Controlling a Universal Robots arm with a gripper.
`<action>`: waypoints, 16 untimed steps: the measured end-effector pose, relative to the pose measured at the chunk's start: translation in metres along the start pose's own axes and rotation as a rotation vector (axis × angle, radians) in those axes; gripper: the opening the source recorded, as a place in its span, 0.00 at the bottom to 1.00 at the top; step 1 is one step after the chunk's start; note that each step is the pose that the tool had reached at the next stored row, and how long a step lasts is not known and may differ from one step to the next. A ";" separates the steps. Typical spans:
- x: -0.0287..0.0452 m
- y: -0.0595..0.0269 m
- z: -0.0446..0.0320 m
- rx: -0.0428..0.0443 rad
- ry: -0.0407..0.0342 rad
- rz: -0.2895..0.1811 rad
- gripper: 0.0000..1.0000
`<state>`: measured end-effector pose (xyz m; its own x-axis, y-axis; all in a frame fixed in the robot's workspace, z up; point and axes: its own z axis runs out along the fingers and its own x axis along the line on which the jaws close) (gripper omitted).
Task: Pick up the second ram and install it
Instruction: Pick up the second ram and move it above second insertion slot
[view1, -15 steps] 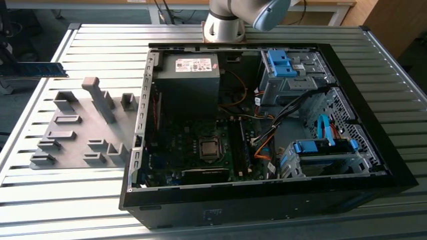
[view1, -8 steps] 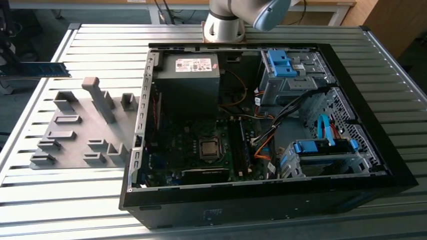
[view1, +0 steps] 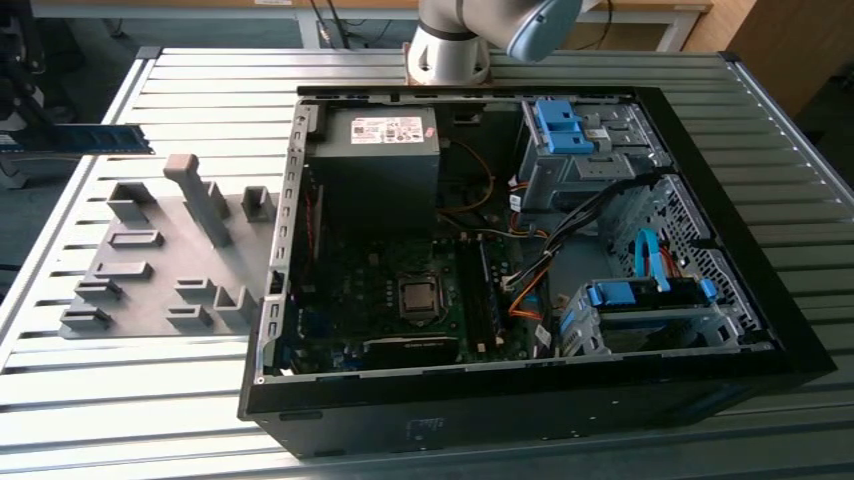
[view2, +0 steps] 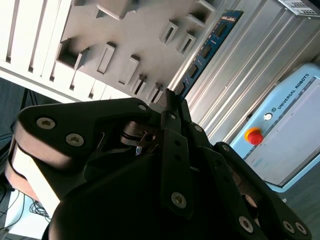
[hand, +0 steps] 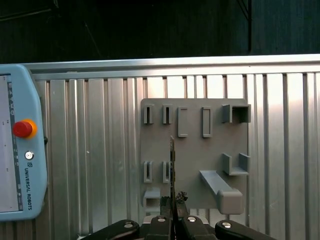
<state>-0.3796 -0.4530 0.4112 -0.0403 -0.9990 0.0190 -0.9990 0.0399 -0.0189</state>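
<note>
Over at the exterior view's left, the second ram (view1: 102, 137) hangs level in the air by the edge of the table (view1: 200, 80). The grey holder plate (view1: 160, 250) lies on the table, between the stick and the open computer case (view1: 534, 250).

In the second wrist view, the black claw (view2: 170, 104) is pinching the second ram (view2: 205, 50) near its middle. The stick pokes straight out from the tips. Its row of black chips shows. It hangs over the table, just beside the holder plate (view2: 125, 30).

In the first wrist view, the second ram (hand: 172, 165) shows as a thin edge. It sticks out from the pinching claw (hand: 173, 202), in front of the holder plate (hand: 195, 150). A pale blue control box (hand: 20, 145) lies well apart.
</note>
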 end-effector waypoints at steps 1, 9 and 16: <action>0.0000 -0.0003 0.0000 0.0000 0.0000 0.000 0.14; -0.0002 -0.0052 0.0001 -0.0001 0.0000 0.000 0.14; -0.0004 -0.0104 0.0002 -0.0001 0.0000 0.000 0.14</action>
<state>-0.3692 -0.4531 0.4112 -0.0403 -0.9990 0.0190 -0.9990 0.0399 -0.0188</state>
